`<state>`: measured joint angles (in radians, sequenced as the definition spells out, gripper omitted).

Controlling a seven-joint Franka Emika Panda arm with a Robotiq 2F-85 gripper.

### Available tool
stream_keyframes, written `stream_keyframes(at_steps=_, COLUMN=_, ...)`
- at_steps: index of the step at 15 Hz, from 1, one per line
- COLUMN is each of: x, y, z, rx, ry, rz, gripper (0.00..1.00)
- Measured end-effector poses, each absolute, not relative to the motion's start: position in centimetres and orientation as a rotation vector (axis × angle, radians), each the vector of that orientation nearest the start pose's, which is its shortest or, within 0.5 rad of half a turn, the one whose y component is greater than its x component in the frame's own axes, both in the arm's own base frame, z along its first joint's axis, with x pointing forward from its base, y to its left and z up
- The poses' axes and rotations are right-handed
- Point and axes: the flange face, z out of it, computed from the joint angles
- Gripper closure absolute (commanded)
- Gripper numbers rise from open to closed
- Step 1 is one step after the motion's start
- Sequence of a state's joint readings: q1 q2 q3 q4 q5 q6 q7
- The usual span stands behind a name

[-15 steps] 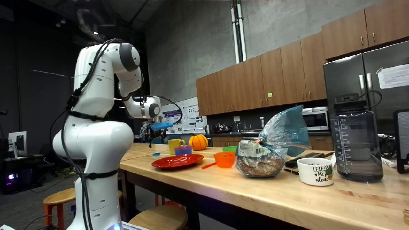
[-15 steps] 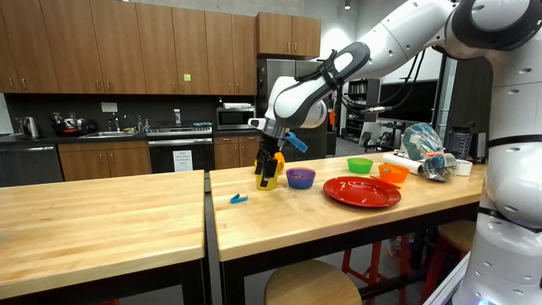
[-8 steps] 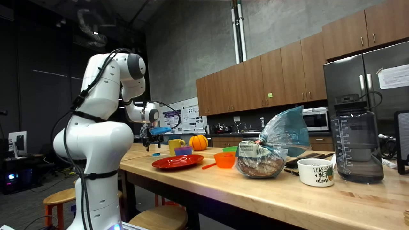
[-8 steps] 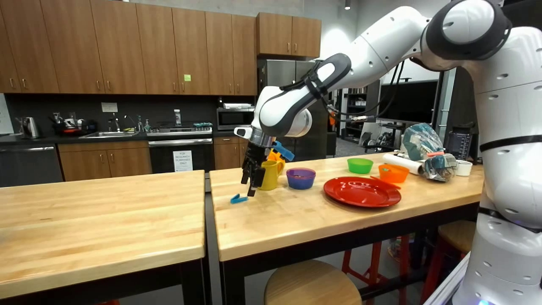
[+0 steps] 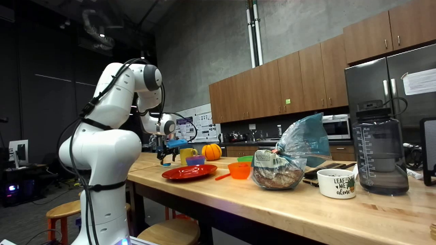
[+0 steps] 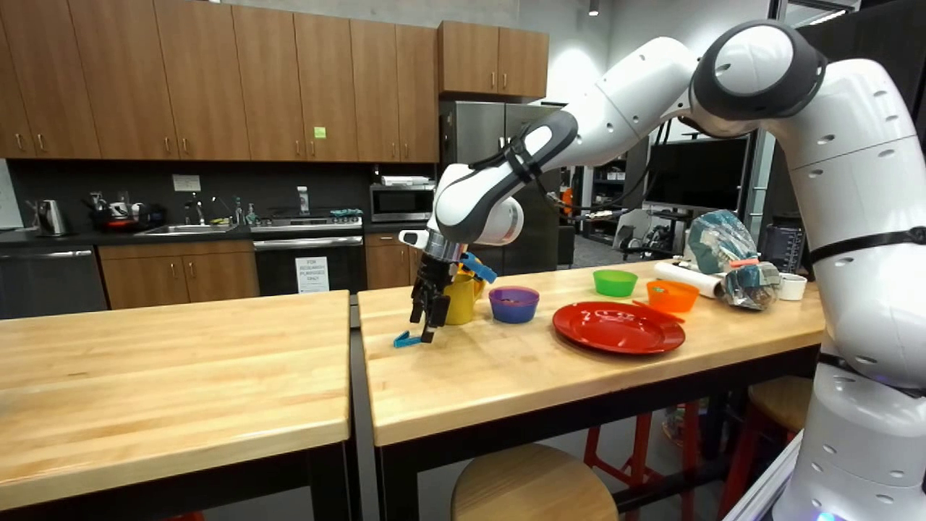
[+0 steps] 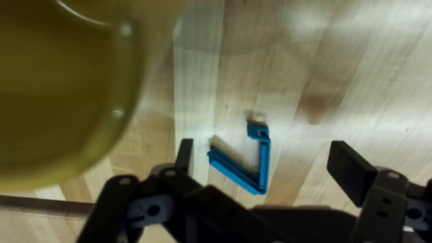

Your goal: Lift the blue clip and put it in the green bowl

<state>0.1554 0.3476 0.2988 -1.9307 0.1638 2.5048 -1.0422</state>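
Blue V-shaped clip (image 7: 234,172): on wooden tabletop (image 6: 506,376), ungrasped. Robotiq gripper (image 7: 262,153): spread wide, clip between. Outstanding: grasp, lift, deposit in green bowl (image 6: 615,284), right, far side.

End effector (image 7: 265,160) downward, jaws well apart

This is a kitchen inside a research lab. In an exterior view, wooden cupboards (image 6: 217,79) run from ten to twelve o'clock; below them are a sink (image 6: 189,229) well out at nine, a stove (image 6: 307,244) closer in at nine, a microwave (image 6: 402,203) between ten and eleven, and a fridge (image 6: 481,123) at twelve. The lab shows in a paper sign (image 6: 312,276) on the stove, "For research purposes only", and in the robot arm (image 6: 846,137), its bulk from two to four. In an exterior view, posters (image 5: 204,124) hang near the centre toward nine, and a computer screen (image 5: 21,153) stands far out at nine.
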Motion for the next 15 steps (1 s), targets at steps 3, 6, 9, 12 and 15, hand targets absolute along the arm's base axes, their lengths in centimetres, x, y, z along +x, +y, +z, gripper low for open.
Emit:
stream_keyframes(at_steps=3, x=59.2, y=26.9, z=33.6, rx=-2.316, ry=-1.861, rz=-0.444, gripper=0.00)
stream_keyframes(at_steps=6, x=59.7, y=27.6, z=33.7, rx=-2.290, ry=-1.878, rz=-0.457, gripper=0.00)
stream_keyframes(at_steps=9, x=59.8, y=28.5, z=33.6, rx=-2.255, ry=-1.905, rz=-0.448, gripper=0.31)
stream_keyframes(at_steps=12, x=59.4, y=29.0, z=33.3, rx=-2.218, ry=-1.937, rz=-0.425, gripper=0.55)
stream_keyframes(at_steps=15, x=59.2, y=29.2, z=33.2, rx=-2.198, ry=-1.956, rz=-0.410, gripper=0.78)
